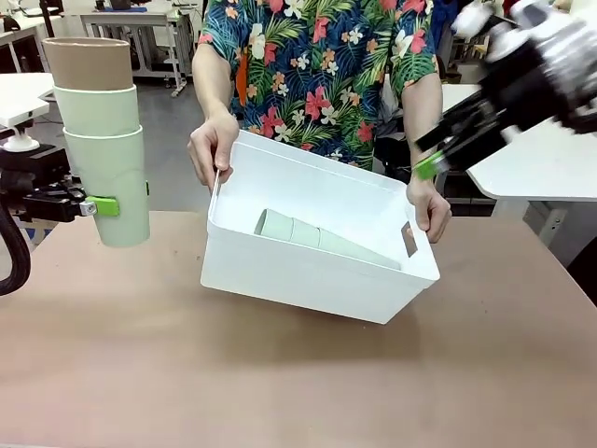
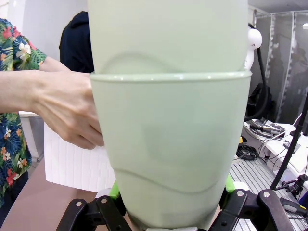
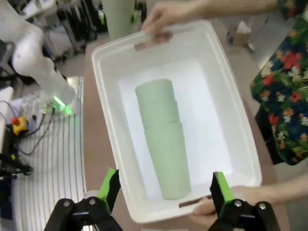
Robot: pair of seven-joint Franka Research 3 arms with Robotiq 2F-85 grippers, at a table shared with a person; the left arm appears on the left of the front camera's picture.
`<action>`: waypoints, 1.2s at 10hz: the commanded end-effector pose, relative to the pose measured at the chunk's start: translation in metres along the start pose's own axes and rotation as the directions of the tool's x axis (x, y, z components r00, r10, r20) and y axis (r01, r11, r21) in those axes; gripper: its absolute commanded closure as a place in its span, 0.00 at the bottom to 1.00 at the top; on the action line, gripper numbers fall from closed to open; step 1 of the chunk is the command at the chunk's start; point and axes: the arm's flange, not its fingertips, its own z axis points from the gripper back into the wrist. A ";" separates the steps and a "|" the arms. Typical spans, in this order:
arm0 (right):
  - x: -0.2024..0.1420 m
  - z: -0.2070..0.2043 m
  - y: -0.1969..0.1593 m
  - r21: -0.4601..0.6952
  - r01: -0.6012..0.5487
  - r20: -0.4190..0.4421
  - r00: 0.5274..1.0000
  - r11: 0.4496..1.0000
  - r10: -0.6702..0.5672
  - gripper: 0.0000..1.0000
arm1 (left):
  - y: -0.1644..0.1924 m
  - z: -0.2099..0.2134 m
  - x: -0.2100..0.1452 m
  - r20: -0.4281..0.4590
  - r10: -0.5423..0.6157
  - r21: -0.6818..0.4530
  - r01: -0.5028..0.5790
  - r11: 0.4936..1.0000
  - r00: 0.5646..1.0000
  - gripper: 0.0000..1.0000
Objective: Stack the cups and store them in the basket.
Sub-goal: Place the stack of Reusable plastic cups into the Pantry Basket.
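Observation:
My left gripper [image 1: 112, 207] hangs above the table's left side, shut on the lowest cup of an upright stack of cups [image 1: 107, 168]. That stack is two mint green cups with a tan-brown cup [image 1: 89, 63] on top. In the left wrist view the mint cup [image 2: 171, 144] sits between the fingers of my left gripper [image 2: 171, 211]. A person's hands [image 1: 213, 145] hold the white basket [image 1: 308, 289] tilted toward me at mid-table. A nested stack of mint cups [image 1: 317, 236] lies on its side in it. My right gripper [image 1: 438, 154] is raised at the upper right, open and holding nothing, and looks down on the basket [image 3: 231, 96] and those cups [image 3: 163, 139].
The brown table [image 1: 280, 392] has free room in front of the basket and to both sides. The person's other hand [image 1: 431, 207] grips the basket's right handle. Hands also hold both short ends [image 3: 163, 14] in the right wrist view. White work tables stand behind.

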 end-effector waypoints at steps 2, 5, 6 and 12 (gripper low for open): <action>-0.035 0.078 -0.023 0.031 0.013 0.210 0.977 0.999 -0.019 0.00 | -0.002 0.000 0.005 0.004 -0.010 -0.003 0.010 1.000 1.000 0.16; -0.071 0.108 -0.056 0.036 0.029 0.288 0.957 0.999 -0.038 0.00 | -0.002 0.000 0.005 0.004 -0.010 -0.003 0.010 1.000 1.000 0.16; -0.079 0.109 -0.062 0.036 0.015 0.286 0.958 0.999 -0.025 0.00 | -0.002 0.000 0.005 0.004 -0.010 -0.003 0.010 1.000 1.000 0.16; -0.090 0.111 -0.059 0.032 0.038 0.277 0.960 0.999 -0.046 0.00 | -0.002 0.000 0.005 0.004 -0.010 -0.003 0.010 1.000 1.000 0.16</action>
